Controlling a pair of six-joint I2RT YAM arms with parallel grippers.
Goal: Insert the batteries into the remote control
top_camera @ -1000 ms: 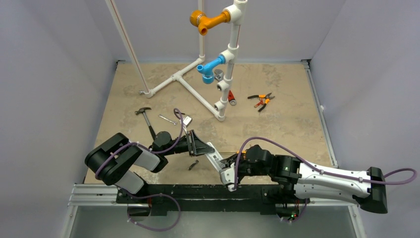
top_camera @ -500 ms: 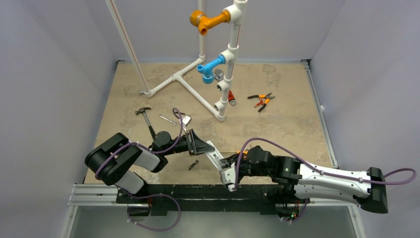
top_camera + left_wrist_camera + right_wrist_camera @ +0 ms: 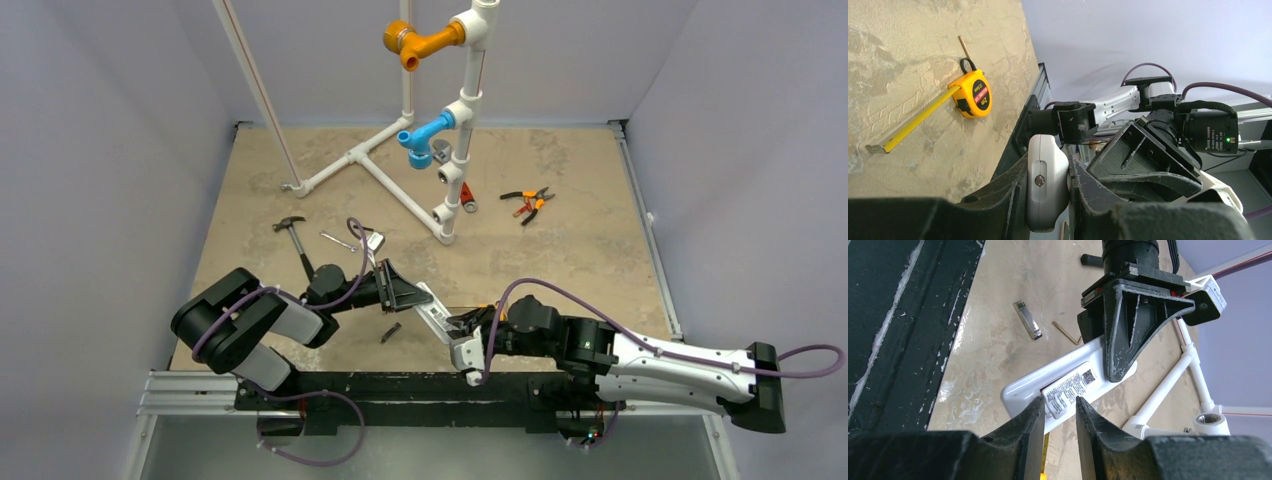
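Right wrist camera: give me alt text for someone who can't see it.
The left pincer clamps the far end of the white remote control, label side up, over the tan table. The right pincer, its two dark fingers slightly parted, frames the label in the foreground.

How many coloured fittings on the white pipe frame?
2: orange fitting near the top of the upright pipe; blue fitting lower on the same upright. Pipes could hide others.

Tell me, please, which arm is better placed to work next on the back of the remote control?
The right. The right gripper stands nearly shut at the labelled back of the remote control; the left gripper is shut on its other end, holding it.
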